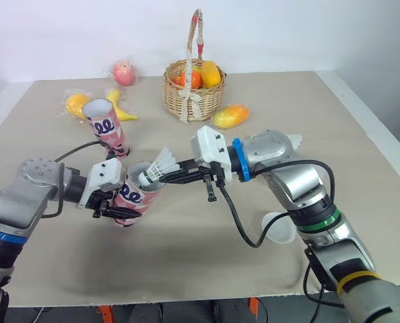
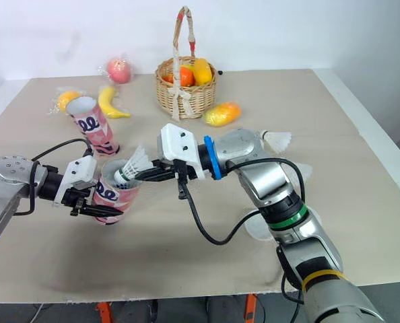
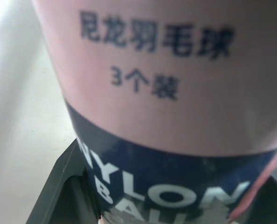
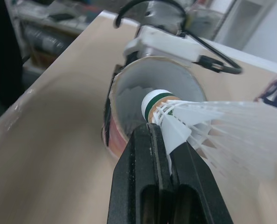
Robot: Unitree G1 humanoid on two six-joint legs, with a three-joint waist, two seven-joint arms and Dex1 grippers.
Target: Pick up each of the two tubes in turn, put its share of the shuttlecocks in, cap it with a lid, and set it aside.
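- While the right gripper [image 4: 161,133] pinches one shuttlecock [image 4: 208,126] at the base of its skirt, the cork sits at the mouth of the held tube [image 1: 141,194].
- Skirt judged light and fragile; a hold low by the cork is sound, with gentle pressure.
- Round the held tube's lower body the left gripper [image 1: 116,207] is clamped; the thin wall is likely crushable.
- Just behind the held tube stands the second tube [image 1: 108,126]; a lid [image 1: 281,227] lies well to the right of the held tube.

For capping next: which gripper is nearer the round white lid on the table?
Right. The right gripper, pinching a white shuttlecock, is left of the lid; the left gripper, clamped on the pink cardboard tube, is farther left.
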